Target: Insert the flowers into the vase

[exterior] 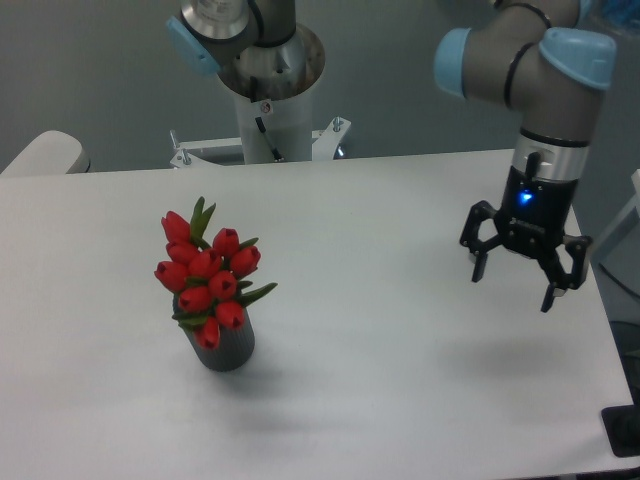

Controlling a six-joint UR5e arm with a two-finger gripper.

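The flowers (207,274), a tight bunch of red tulip buds with green leaves, stand in the vase (230,348), a small dark grey cylinder on the left part of the white table. The buds lean up and to the left and hide most of the vase's rim. My gripper (514,284) hangs above the right side of the table, far to the right of the vase. Its fingers are spread open and hold nothing.
The arm's base column (270,90) stands behind the table's far edge. The table's right edge (610,330) runs just beyond the gripper. A pale rounded object (45,152) sits at the far left behind the table.
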